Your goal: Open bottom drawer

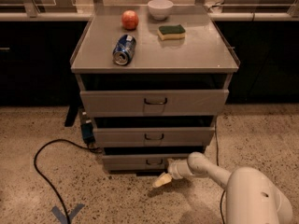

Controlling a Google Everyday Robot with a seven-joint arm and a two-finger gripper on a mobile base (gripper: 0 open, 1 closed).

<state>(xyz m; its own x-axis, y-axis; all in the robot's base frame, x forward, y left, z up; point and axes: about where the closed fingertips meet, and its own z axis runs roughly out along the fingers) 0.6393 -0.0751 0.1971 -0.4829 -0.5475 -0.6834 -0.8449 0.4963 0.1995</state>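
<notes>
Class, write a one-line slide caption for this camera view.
Gripper low in front of the bottom drawer, just below its wire handle.

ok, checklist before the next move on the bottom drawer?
1. Bottom drawer found: ok, it has the lowest, slimmest front.
2. Handle in view: ok, at the centre of the front, uncovered.
3. Gripper at handle: not ok, it hangs below and right of it, near the floor.
4. Drawer already out: cannot tell.
5. Cable off the pull path: ok, it lies to the left.
6. Can stable: not ok, it is on its side and might roll if the cabinet jolts.
</notes>
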